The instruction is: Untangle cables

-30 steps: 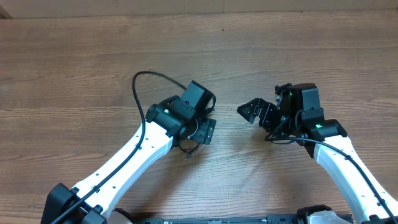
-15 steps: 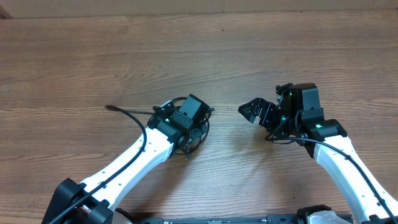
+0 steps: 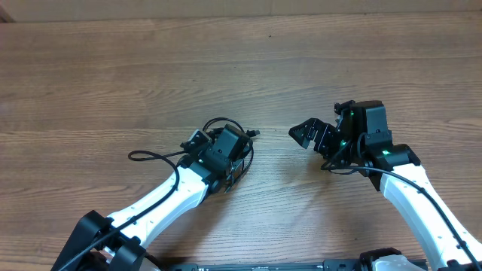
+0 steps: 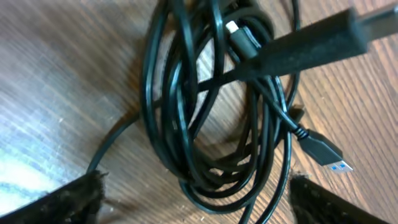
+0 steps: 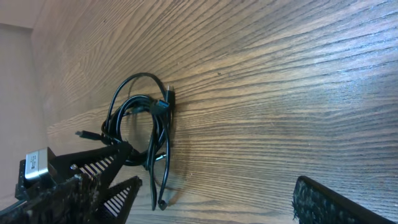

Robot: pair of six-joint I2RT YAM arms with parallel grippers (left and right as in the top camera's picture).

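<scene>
Two cables [image 4: 205, 124] lie in one coil on the table [image 4: 56, 74], largely hidden overhead beneath the left pincer [image 4: 198, 202], spread apart; right pincer [image 3: 306, 135] likewise apart.

The table [image 3: 113, 75] is seen as smooth wood-grain with a faint sheen. The cables [image 4: 217, 186] are sheathed in glossy black plastic; a plug [image 4: 323, 150] at 4 o'clock is tipped with bright metal. The finger pads [image 4: 68, 202] at 7 o'clock are shown black, matt and rough.
</scene>
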